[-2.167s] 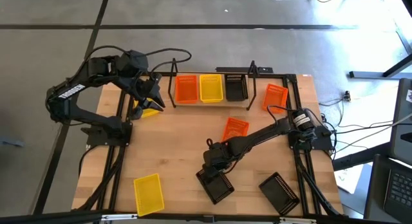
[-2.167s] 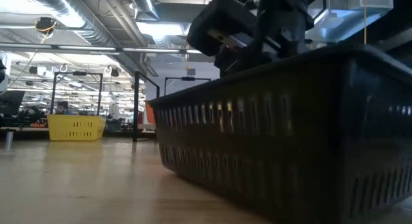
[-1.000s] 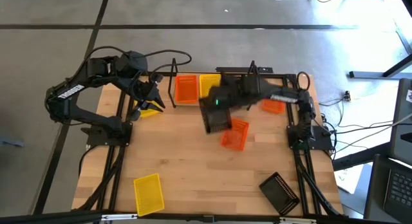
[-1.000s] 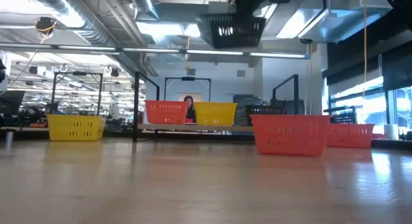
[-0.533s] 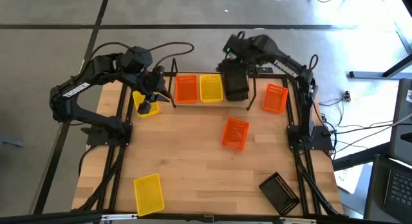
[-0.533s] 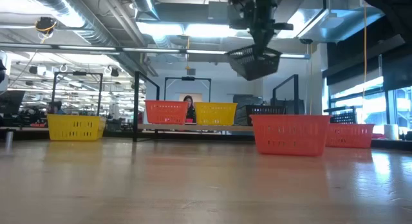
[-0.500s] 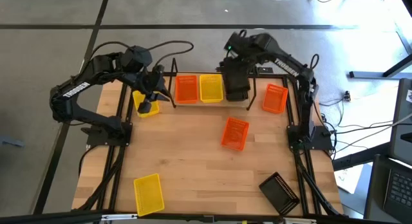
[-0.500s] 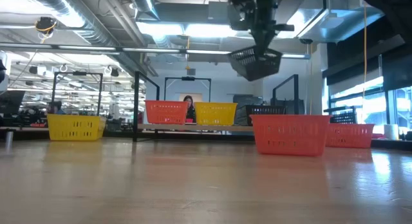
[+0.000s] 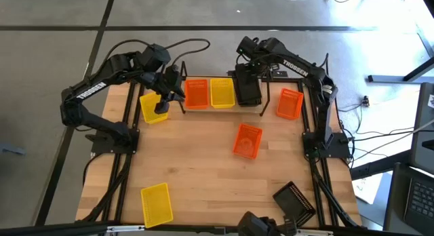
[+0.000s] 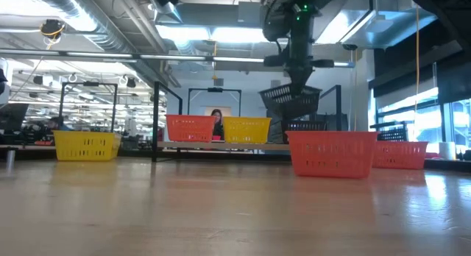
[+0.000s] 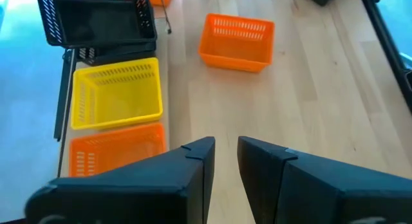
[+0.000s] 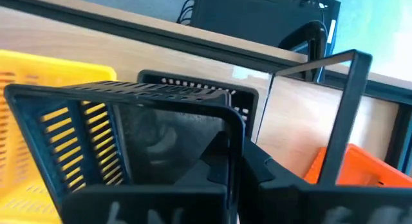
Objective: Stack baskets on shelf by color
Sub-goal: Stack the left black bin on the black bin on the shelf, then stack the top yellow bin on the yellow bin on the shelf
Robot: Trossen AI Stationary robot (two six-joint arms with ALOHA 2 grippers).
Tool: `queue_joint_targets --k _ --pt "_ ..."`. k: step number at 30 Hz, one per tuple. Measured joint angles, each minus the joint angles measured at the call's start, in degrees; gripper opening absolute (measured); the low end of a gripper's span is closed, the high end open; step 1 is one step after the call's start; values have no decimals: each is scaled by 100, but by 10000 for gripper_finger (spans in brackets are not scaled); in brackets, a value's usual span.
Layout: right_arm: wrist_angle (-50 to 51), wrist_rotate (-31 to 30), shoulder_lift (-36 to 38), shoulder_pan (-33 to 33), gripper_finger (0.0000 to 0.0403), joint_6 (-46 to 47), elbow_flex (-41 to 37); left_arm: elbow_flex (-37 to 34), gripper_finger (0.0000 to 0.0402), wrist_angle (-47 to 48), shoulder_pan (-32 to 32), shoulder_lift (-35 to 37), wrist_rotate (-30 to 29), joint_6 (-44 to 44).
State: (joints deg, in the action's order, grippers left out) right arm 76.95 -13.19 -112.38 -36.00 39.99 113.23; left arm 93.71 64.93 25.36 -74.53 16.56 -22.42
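Nearest the table's front edge, a black mesh-sided plastic basket (image 9: 293, 203) and a yellow mesh-sided plastic basket (image 9: 156, 201) wait untouched on the light-wood table (image 9: 196, 168). Mid-table lies a loose orange mesh plastic basket (image 9: 247, 140); farther back another orange basket (image 9: 289, 104) sits right of the shelf, and a yellow basket (image 9: 153, 107) sits left of it.

At the back, the low wood-plank shelf in its thin black frame (image 9: 266, 74) carries an orange basket (image 9: 196, 93), a yellow one (image 9: 222, 92) and a black one (image 12: 193, 89).

The step in hand looks like stacking black on black: the right arm's jaws (image 12: 235, 161) are clenched on the rim of a black mesh basket (image 10: 291, 101), held tilted just above the shelved black one. Next it needs levelling, lowering squarely inside, then letting go.

The left arm's jaws (image 11: 224, 149) stand slightly parted, holding nothing, above the table near the shelf's left end.
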Motion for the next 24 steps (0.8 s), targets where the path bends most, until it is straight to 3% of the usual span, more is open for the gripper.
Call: queue_joint_targets --k 7,24 --pt "-4 7 -2 -19 5 1 -123 0 60 -9 166 -52 -97 -21" --pt "-207 -33 -2 -44 70 -137 55 0 60 -9 217 -52 -105 -19"
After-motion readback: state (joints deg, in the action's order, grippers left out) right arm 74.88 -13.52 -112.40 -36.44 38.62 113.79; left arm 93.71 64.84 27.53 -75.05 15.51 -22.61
